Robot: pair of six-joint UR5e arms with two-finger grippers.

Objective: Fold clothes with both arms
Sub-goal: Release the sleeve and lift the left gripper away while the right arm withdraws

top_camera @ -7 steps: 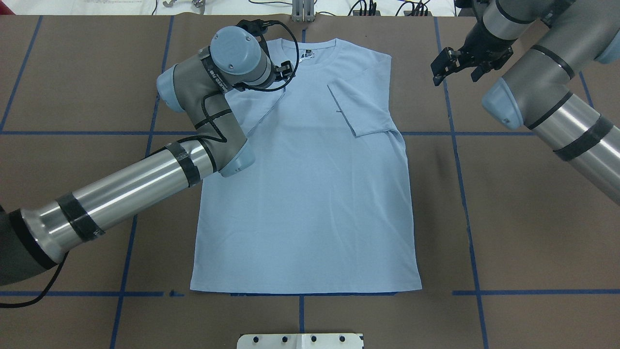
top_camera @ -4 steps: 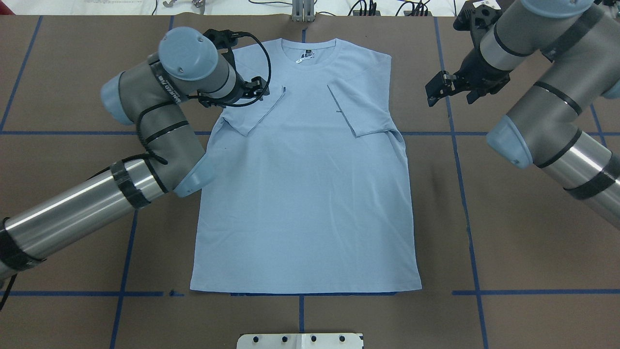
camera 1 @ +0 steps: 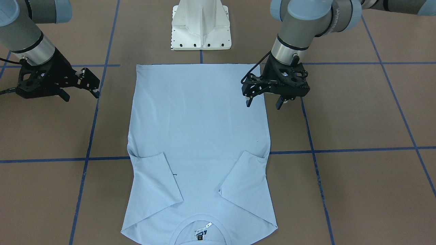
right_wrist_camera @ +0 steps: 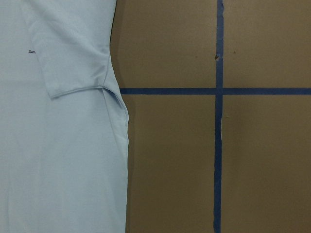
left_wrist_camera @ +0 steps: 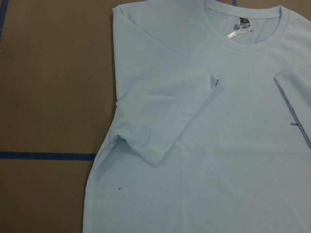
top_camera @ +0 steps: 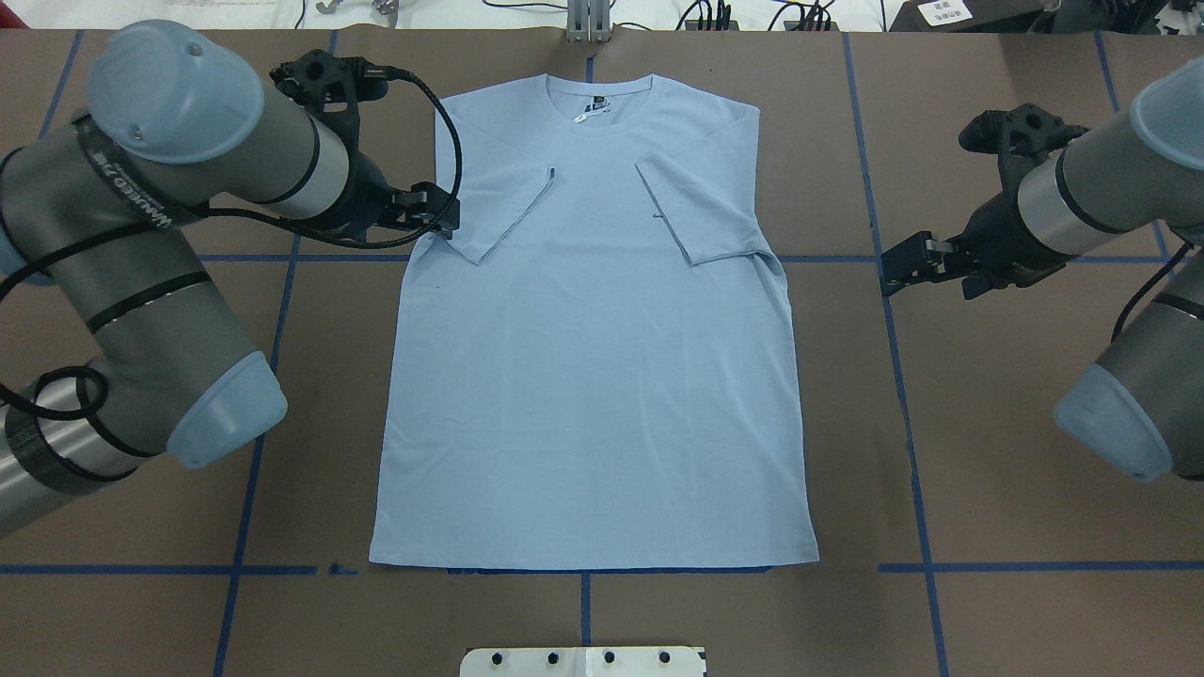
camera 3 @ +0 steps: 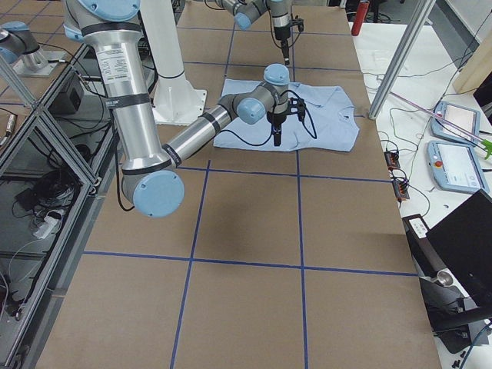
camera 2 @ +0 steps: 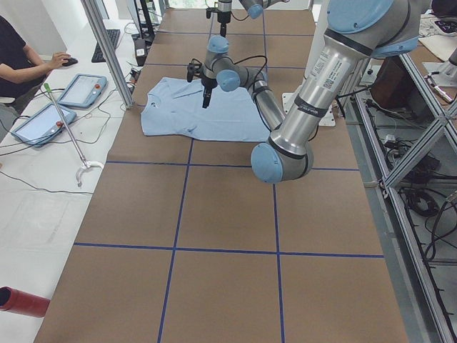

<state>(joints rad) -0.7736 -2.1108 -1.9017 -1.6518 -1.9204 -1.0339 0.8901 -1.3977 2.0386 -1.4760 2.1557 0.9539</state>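
**Shirt flat, sleeves tucked in**

The light blue T-shirt (top_camera: 593, 376) lies smooth mid-frame on the brown bench (top_camera: 988, 423), collar toward the top of the overhead view, both sleeves (top_camera: 701, 212) folded onto the chest. The left claw (camera 1: 264, 101) hangs spread and empty over its edge; the right claw (camera 1: 81, 93), likewise spread and empty, is off the cloth

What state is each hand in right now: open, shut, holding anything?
Left hand: open, holding nothing, by the shirt's edge.
Right hand: open, holding nothing, off the shirt.
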